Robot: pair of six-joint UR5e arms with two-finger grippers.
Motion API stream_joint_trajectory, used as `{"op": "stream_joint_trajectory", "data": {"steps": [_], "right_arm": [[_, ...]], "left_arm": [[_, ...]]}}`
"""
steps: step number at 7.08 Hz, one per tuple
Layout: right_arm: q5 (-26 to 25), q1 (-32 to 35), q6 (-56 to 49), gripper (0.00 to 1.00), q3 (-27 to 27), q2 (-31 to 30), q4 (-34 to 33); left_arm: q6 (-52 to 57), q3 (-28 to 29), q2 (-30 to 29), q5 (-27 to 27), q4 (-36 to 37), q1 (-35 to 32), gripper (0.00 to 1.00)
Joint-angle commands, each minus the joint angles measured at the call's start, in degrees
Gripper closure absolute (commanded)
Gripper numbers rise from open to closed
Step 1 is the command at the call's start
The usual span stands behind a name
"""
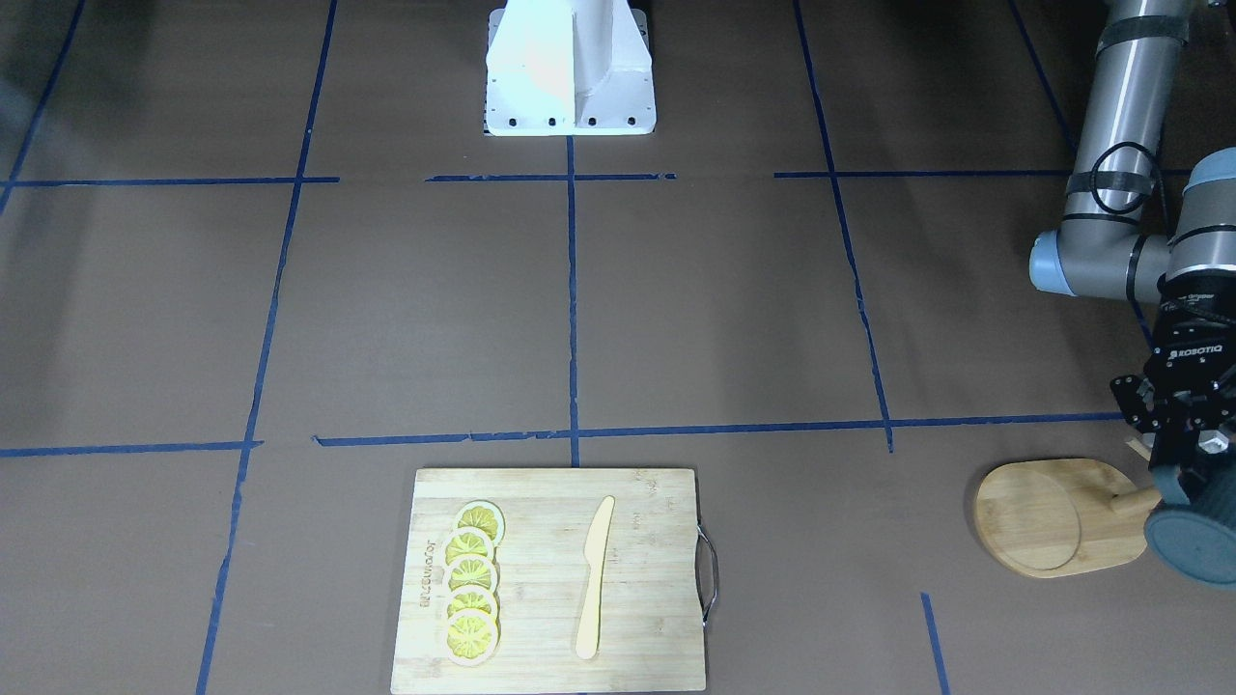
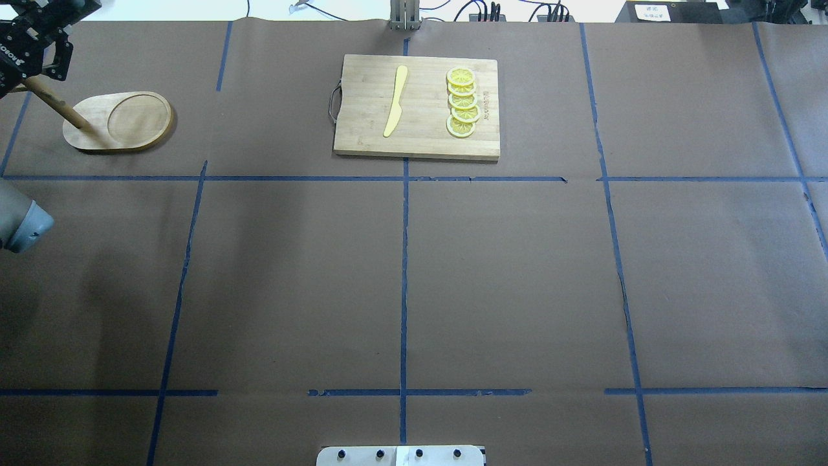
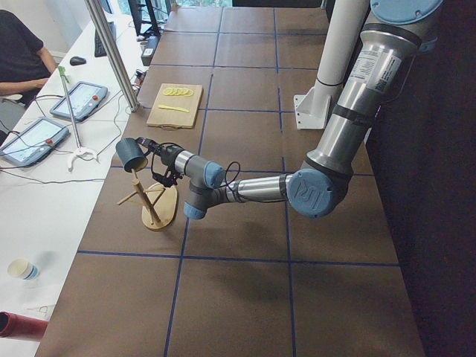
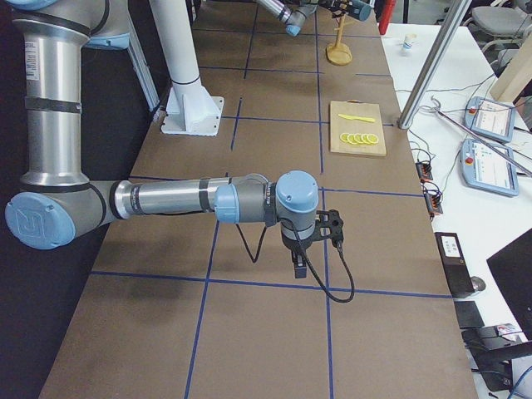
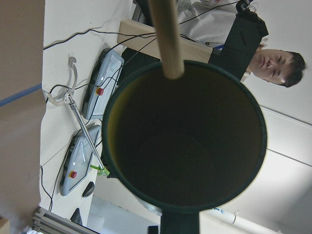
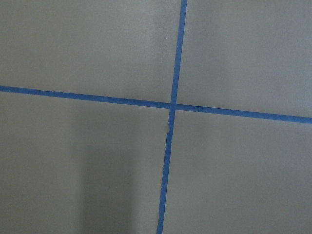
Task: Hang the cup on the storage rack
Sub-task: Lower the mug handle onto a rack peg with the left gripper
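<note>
The storage rack [image 3: 163, 208] was seen standing just beneath the left gripper [image 3: 151, 151], which was clamped on the cup [image 3: 132, 154]. The left wrist view showed 1 wooden rod [image 5: 165, 34] of the rack ending at the cup's rim. The right gripper [image 4: 331, 226] was shown from the side alone, so it could not be told whether it was parted or closed.
</note>
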Motion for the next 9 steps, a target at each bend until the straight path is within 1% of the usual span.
{"op": "stream_joint_trajectory", "data": {"steps": [1, 2, 4, 6, 7, 8, 9], "right_arm": [[-0.02, -0.03, 0.06, 0.0, -0.14, 0.06, -0.02], [-0.02, -0.03, 0.06, 0.0, -0.14, 0.06, -0.02], [-0.02, -0.03, -0.02, 0.0, -0.14, 0.06, -0.02], [-0.02, -0.03, 0.06, 0.0, -0.14, 0.06, -0.02], [-0.02, -0.03, 0.06, 0.0, -0.14, 0.06, 0.06], [-0.02, -0.03, 0.06, 0.0, -0.14, 0.06, -0.02], [-0.02, -0.03, 0.06, 0.0, -0.23, 0.06, -0.02]], "left_arm": [[-2.33, -0.02, 3.15, -0.03, -4.16, 0.15, 0.97], [-2.52, -0.02, 4.56, -0.03, -6.34, 0.15, 0.97], [-5.75, 0.07, 5.28, -0.12, -6.62, 0.15, 0.97], [-5.77, 1.82, 5.54, -0.12, -6.62, 0.42, 0.97], [-5.77, 2.35, 5.37, -0.12, -6.54, 0.77, 0.95], [-5.77, 2.61, 5.45, -0.12, -6.62, 1.2, 0.94], [-5.77, 2.62, 5.46, -0.12, -6.54, 1.21, 0.9]]}}
